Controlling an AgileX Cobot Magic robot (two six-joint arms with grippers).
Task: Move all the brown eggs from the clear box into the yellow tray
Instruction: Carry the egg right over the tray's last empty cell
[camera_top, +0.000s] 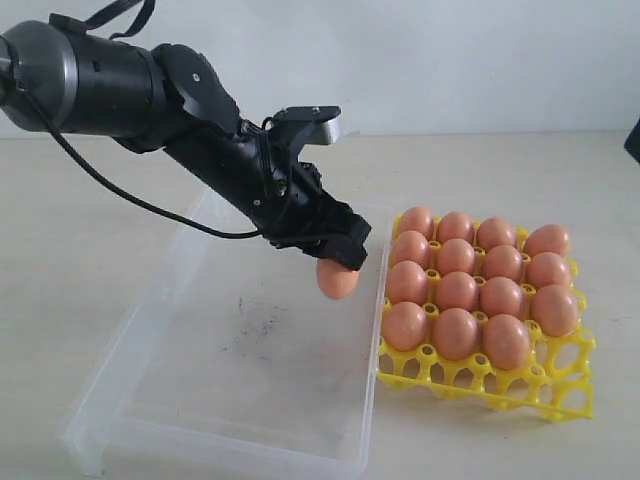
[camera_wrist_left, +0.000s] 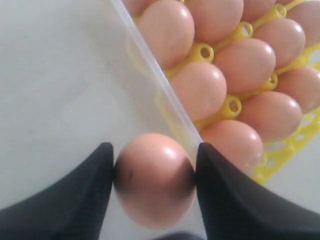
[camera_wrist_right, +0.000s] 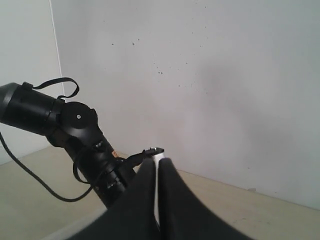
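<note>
My left gripper (camera_top: 340, 263) is shut on one brown egg (camera_top: 337, 281) and holds it in the air over the right side of the clear box (camera_top: 110, 385), close to the wall beside the yellow tray (camera_top: 500, 385). The left wrist view shows the held egg (camera_wrist_left: 154, 180) pinched between both black fingers (camera_wrist_left: 85, 195), with the box wall (camera_wrist_left: 155, 75) and the tray (camera_wrist_left: 234, 106) just beyond. Several brown eggs (camera_top: 456, 291) fill the tray; its front right cell (camera_top: 560, 345) is bare. No other egg shows in the box. My right gripper (camera_wrist_right: 157, 162) is shut on nothing and faces the wall.
The box floor (camera_top: 250, 340) carries dark smudges. The left arm (camera_top: 200, 130) slants over the box from the upper left with a loose cable (camera_top: 120, 190). The tray stands against the box's right wall on the beige table (camera_top: 60, 250).
</note>
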